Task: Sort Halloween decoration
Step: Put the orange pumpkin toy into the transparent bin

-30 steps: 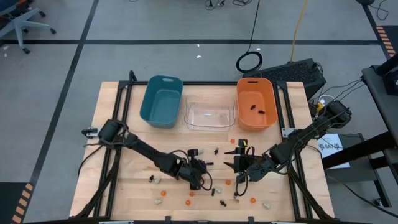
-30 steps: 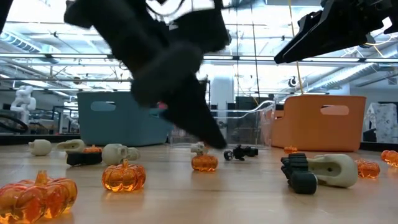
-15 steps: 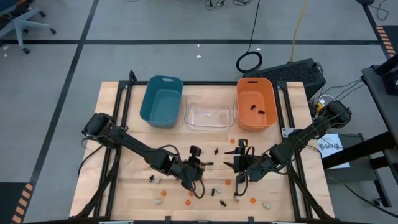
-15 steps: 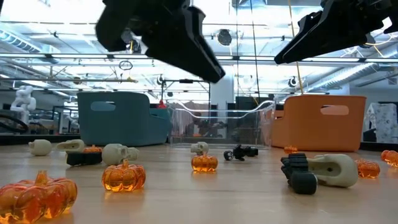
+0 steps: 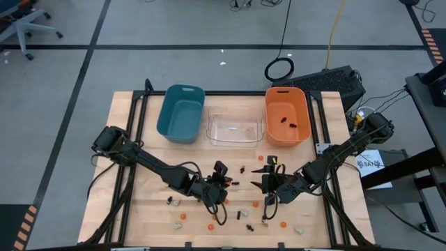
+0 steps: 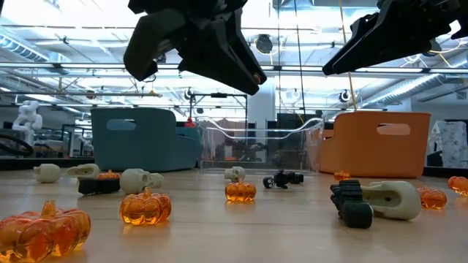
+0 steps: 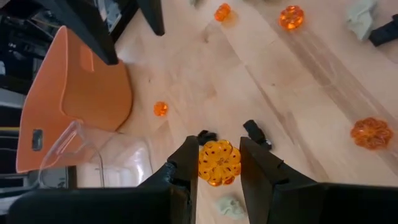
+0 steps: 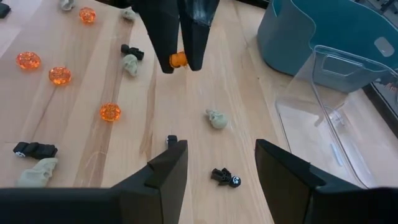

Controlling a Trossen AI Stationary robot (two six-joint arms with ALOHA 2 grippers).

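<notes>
- Left gripper [image 7: 218,163]: raised above the tabletop near the table's middle, fingers [image 7: 185,163] clamped on an orange pumpkin trinket [image 7: 219,162]. The right wrist view shows the same pumpkin [image 8: 178,59] pinched between the fingertips.
- Right gripper [image 8: 216,163]: hovering over the table [image 5: 150,150] to the right of the left gripper, jaws parted, holding nothing.
- Beneath the left gripper: a pale skull lump [image 8: 216,119] and small black spiders [image 8: 224,177] on the wood.
- Further trinkets lie scattered over the near half: orange pumpkins [image 6: 145,207], skulls [image 6: 140,180], black pieces [image 6: 283,178].
- Back edge, left to right: teal bin [image 5: 180,113], clear bin [image 5: 234,130], orange bin [image 5: 286,116]. The orange bin contains a few dark trinkets [image 5: 291,123].
</notes>
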